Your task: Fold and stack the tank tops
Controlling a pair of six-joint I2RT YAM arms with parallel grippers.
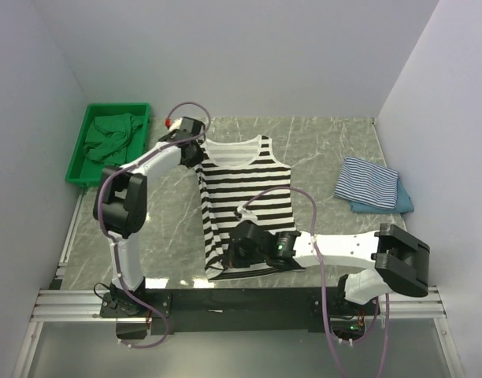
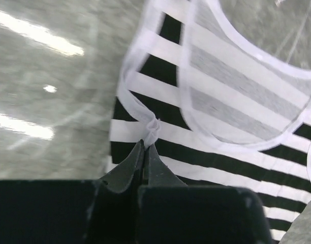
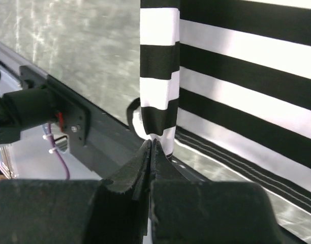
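Fingers clench the striped top point(image 1: 249, 189), left gripper point(image 2: 145, 145) at its armhole, right gripper point(image 3: 151, 142) at its hem; pulling apart could slip either pinch.

Grey marble-look tabletop point(image 1: 335, 150), plain pale walls point(image 1: 265, 55) on three sides, aluminium rail point(image 1: 68, 303) along near edge, green bin point(image 1: 119, 107) at far-left corner, bright glare streaks point(image 2: 38, 38) on the surface.
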